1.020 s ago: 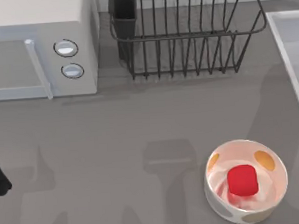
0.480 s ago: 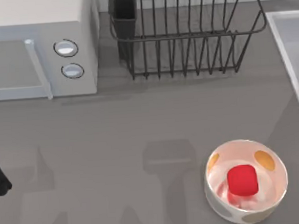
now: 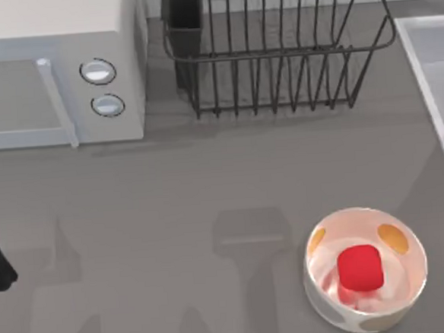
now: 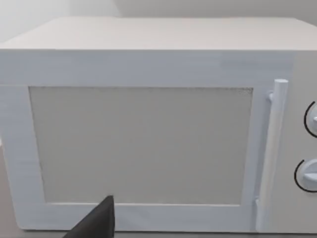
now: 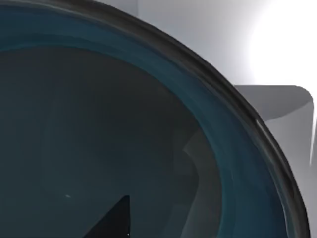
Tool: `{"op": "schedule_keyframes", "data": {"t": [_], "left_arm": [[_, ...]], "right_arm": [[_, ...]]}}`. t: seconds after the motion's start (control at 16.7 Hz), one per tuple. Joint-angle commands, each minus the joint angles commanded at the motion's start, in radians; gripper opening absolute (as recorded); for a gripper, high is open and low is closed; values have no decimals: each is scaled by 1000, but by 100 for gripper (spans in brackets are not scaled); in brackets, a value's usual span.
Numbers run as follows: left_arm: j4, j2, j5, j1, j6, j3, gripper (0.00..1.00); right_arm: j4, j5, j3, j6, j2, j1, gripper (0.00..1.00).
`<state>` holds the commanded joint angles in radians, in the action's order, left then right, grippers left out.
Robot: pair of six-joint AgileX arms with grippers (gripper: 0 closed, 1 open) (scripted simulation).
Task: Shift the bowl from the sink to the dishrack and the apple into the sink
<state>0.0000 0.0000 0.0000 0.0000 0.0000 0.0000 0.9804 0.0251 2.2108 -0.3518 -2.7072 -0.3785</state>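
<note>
My right wrist camera sits close over the teal bowl (image 5: 148,148), which lies in the sink (image 3: 428,68) at the bench's right edge. I cannot tell how far the fingers of either arm are open. The bowl looks rigid, smooth and slippery, so I judge its rim the best hold. The apple (image 3: 360,267) rests in the white spotted bowl (image 3: 402,291). The dishrack (image 3: 275,48) is empty. My left arm is parked facing the microwave (image 4: 148,139).

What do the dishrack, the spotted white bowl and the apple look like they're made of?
Dishrack: thin dark wire, probably coated or painted metal, with open upright bars. White bowl: smooth and glossy, ceramic-like, though plastic is possible. Apple: uniform glossy red and blocky, looking more like moulded plastic than real fruit.
</note>
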Motion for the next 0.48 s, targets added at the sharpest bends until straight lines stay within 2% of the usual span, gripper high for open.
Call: {"op": "schedule_keyframes", "data": {"t": [0.48], "left_arm": [[0, 0, 0, 0, 0, 0, 100]], "right_arm": [[0, 0, 0, 0, 0, 0, 17]]}}
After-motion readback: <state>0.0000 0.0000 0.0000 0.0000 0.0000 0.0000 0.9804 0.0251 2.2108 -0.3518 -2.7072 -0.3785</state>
